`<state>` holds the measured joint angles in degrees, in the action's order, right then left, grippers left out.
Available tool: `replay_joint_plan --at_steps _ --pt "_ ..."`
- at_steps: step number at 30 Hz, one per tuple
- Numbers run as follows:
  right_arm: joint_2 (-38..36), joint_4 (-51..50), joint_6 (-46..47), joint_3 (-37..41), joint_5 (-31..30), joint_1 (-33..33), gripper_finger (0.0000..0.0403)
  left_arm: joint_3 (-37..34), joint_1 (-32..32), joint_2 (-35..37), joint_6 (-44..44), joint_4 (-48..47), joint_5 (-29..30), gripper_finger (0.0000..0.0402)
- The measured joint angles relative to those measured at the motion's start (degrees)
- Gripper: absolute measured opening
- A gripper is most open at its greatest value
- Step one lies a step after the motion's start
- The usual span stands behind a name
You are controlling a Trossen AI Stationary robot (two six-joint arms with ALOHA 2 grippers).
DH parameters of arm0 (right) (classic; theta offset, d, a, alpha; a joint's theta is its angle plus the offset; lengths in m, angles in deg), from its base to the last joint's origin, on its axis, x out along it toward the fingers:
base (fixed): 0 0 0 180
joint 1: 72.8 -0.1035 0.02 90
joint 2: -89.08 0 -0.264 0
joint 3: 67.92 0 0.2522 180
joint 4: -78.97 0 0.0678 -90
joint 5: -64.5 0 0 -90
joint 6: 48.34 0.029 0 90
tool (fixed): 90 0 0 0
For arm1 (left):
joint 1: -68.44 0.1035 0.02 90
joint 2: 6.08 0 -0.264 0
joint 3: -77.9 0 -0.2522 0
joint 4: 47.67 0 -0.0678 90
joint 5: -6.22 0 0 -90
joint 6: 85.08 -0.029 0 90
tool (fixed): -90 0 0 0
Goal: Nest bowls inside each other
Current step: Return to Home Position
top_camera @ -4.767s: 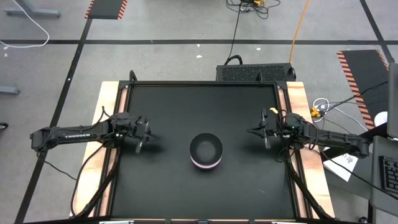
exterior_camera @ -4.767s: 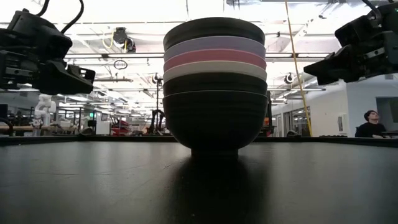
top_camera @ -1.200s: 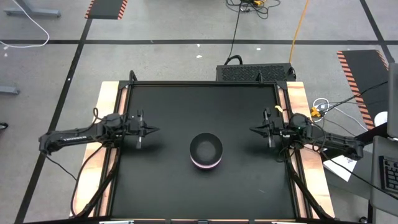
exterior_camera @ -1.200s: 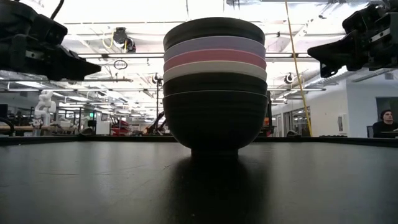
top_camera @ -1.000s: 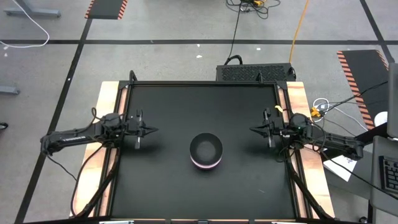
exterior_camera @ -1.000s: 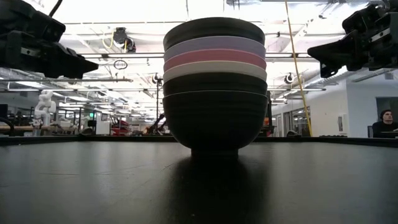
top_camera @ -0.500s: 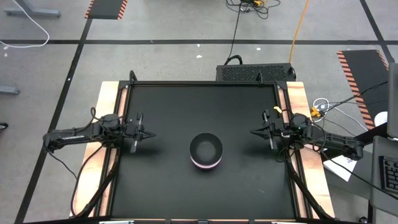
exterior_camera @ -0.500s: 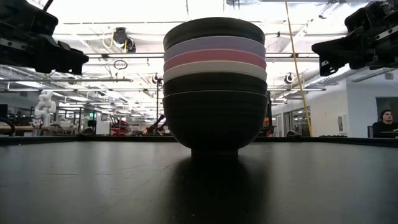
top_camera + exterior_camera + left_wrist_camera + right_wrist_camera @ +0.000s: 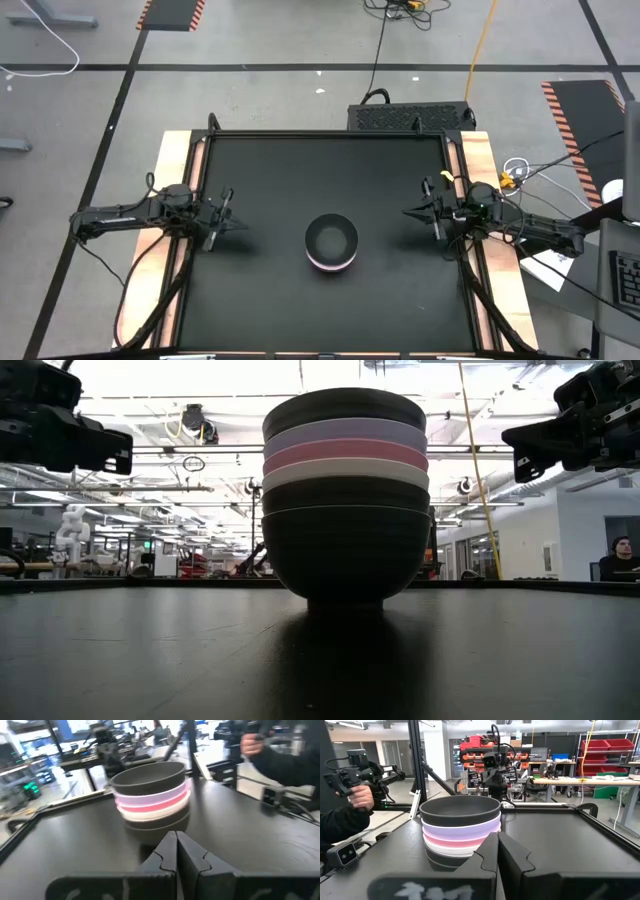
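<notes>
Seen from above, a black table [image 9: 320,160] fills the middle of the frame. One stack of bowls [image 9: 331,243] stands just below its centre, well apart from both arms.

In the low view the stack fills the middle of the frame. From the top down: a black bowl [image 9: 345,405], a purple bowl [image 9: 345,433], a pink bowl [image 9: 345,453], a white bowl [image 9: 345,471], then two more black bowls, the lower one [image 9: 345,550] resting on the table.

The left gripper [image 9: 236,222] hangs at the table's left edge, pointing toward the stack. Its wrist view shows the two fingers [image 9: 167,852] pressed together, holding nothing.

The right gripper [image 9: 408,212] hangs at the table's right edge, also facing the stack, its fingers [image 9: 512,857] likewise closed and empty.

A person [image 9: 622,555] shows at the far right edge of the low view, in the room beyond the table.
</notes>
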<state>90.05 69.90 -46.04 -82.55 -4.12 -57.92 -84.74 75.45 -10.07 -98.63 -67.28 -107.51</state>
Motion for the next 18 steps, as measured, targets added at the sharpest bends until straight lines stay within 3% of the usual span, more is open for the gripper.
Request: replay_joint_plan --at_steps 7,18 --pt "0.0 0.06 0.0 0.0 0.0 0.0 0.0 0.0 0.0 0.0 5.68 0.17 8.28 0.0003" --pt "0.0 -0.05 0.02 0.0 -0.04 0.0 0.0 0.0 0.04 0.0 6.05 0.07 8.84 0.0003"
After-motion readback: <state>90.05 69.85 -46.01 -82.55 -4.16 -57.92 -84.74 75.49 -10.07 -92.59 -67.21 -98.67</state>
